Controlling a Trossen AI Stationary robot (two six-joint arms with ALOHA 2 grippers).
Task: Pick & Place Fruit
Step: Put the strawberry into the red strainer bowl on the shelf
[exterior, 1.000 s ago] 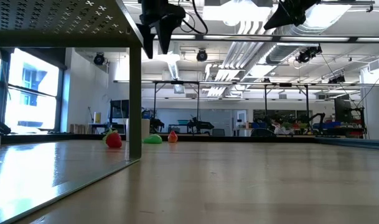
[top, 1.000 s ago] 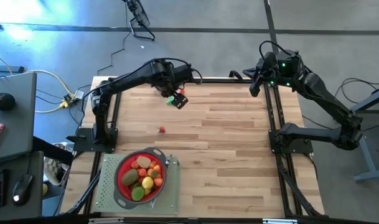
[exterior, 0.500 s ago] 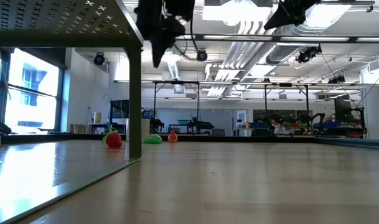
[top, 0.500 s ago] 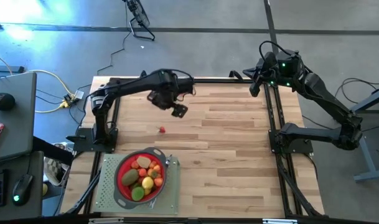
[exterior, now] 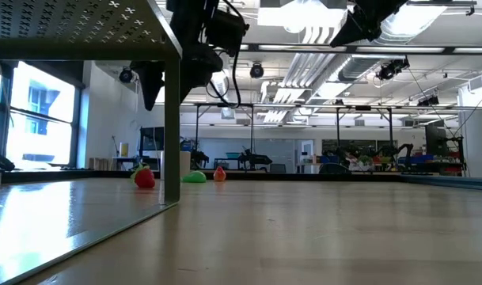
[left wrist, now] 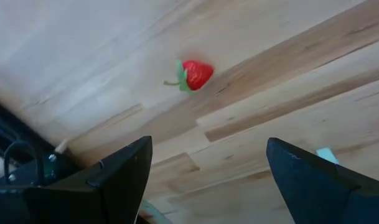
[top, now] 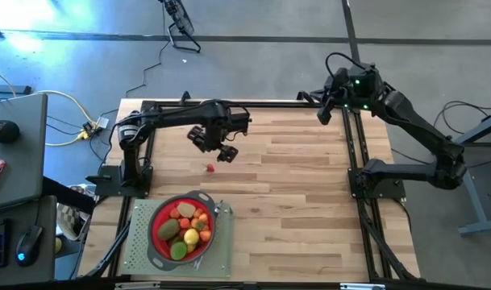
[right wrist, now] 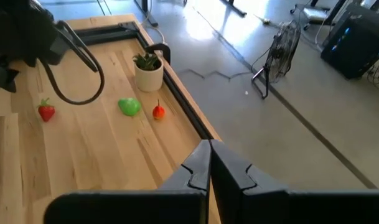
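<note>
High view shows the left gripper [top: 218,150] poised above the wooden table [top: 309,201], near its far-left corner, with both fingers spread wide and nothing between them. A small red strawberry [top: 210,167] lies on the bare boards just beside the gripper, on the side toward the table's near edge, apart from the fingers. In the left wrist view the strawberry [left wrist: 194,74] sits ahead of the two dark fingers [left wrist: 117,177], roughly centred on the gap, and untouched. A red strainer [top: 183,229] holding several fruits rests on a raised grey-green metal stand at the near-left corner of the table. In the right wrist view a green fruit [right wrist: 129,106] and a small orange-red fruit [right wrist: 159,112] lie by a white potted plant [right wrist: 149,70] at the table edge. The right gripper [right wrist: 209,163] waits over the far-right corner, fingers pressed together and holding nothing.
</note>
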